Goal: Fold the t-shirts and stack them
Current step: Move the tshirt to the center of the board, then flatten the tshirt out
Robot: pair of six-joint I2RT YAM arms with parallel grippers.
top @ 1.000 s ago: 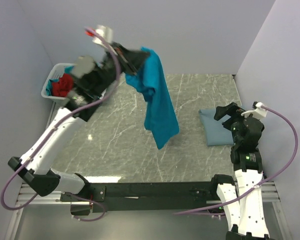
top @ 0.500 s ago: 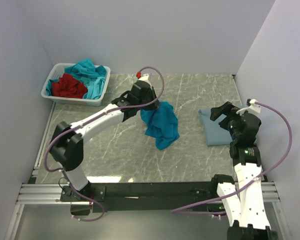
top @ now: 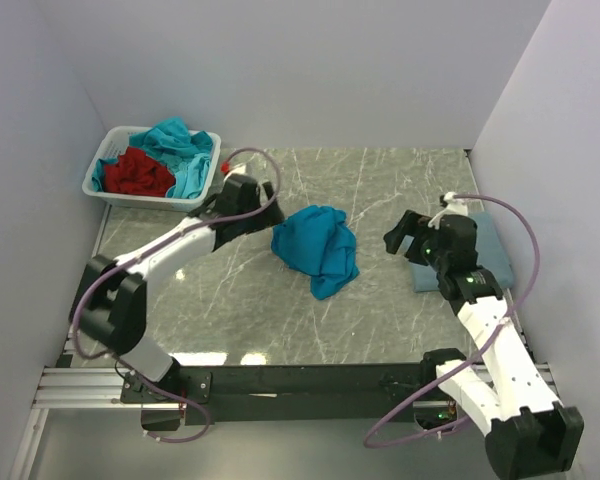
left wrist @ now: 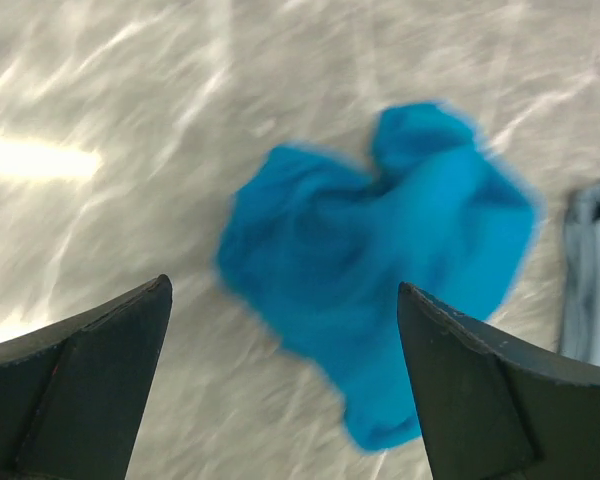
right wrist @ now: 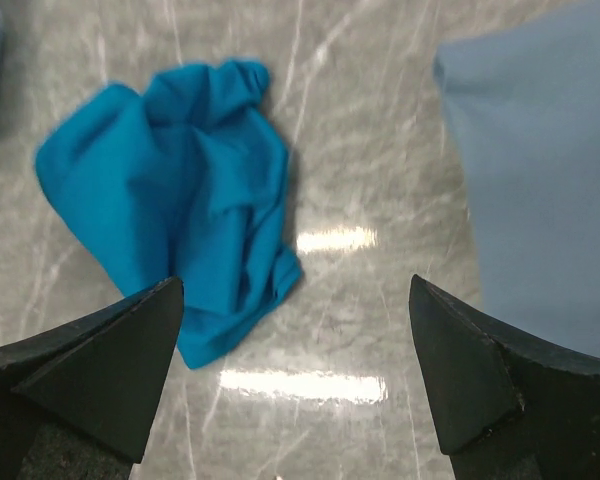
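So the bright teal-blue t-shirt (top: 317, 248) is sitting in a crumpled heap pretty much in the middle of the marble-look table (top: 230, 300), not folded at all, with one end trailing toward the near edge. Nothing is gripping it. The left gripper (top: 268, 216) is just beside the heap on its left, and in the left wrist view both fingers (left wrist: 80, 385) are spread wide with the shirt showing in the gap between them, lying on the table below (that view is pretty blurry, but the gap is obvious). I can't tell from the overhead view whether the fingertips brush the cloth.

The right gripper (top: 404, 236) is also spread wide and holding nothing. It's on the right side of the table, pointing toward the teal heap but well apart from it. From its wrist camera you see the teal shirt off to the left and bare table between the fingers.

The slate-blue t-shirt (top: 425, 277) lies flat and folded near the right edge, partly under the right arm in the overhead view.

Back left corner has the white basket (top: 145, 203) with a red shirt (top: 138, 172) and a turquoise shirt (top: 180, 145) bunched up inside it.
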